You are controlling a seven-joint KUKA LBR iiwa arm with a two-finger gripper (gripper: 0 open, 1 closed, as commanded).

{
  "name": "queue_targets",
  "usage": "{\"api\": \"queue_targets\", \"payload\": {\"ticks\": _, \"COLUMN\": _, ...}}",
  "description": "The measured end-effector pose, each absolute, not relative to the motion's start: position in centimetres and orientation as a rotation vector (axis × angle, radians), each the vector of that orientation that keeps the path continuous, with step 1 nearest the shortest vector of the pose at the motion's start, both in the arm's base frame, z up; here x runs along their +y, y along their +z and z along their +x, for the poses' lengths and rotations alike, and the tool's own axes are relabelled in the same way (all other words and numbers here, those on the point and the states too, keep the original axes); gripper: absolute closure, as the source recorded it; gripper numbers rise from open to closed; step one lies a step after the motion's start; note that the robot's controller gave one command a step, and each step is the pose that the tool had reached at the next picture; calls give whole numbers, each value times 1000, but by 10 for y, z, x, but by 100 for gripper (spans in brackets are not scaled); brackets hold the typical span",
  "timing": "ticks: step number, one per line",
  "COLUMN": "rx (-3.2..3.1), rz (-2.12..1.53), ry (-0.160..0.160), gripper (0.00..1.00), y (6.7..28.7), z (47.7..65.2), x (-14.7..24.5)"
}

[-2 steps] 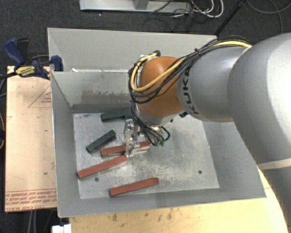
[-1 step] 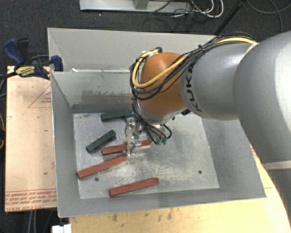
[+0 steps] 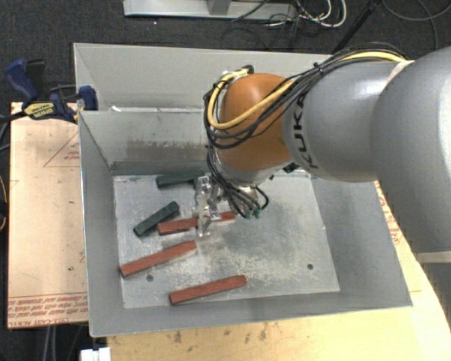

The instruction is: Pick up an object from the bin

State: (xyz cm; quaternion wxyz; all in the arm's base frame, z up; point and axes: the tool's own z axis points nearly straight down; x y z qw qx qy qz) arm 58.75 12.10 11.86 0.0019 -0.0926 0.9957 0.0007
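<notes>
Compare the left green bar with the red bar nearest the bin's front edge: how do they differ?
The green bar is dark green; the red bar is reddish brown. The green bar looks shorter than the red bar and tilts more steeply. Both are straight bars lying flat on the bin floor.

The bin [image 3: 286, 269] is plain grey metal, its floor mottled with pale scuffs. Three bars are reddish-brown: the front bar [image 3: 207, 289] by the front edge, the left bar [image 3: 158, 259] toward the front-left corner, and the middle bar [image 3: 177, 226] beneath the silvery gripper [image 3: 205, 220]. Two are dark green: the short green bar [image 3: 155, 219] left of centre and the rear green bar [image 3: 177, 179] by the back wall. The arm [image 3: 361, 119] is grey, its wrist cover [image 3: 248, 126] orange, with yellow and black cables [image 3: 229, 122].
</notes>
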Motion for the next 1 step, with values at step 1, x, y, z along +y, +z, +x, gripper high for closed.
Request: {"api": "queue_targets", "payload": {"ticks": 1, "rx": 3135, "rz": -292, "ry": 0, "gripper": 100, "y": 139, "z": 585, "x": 121}}
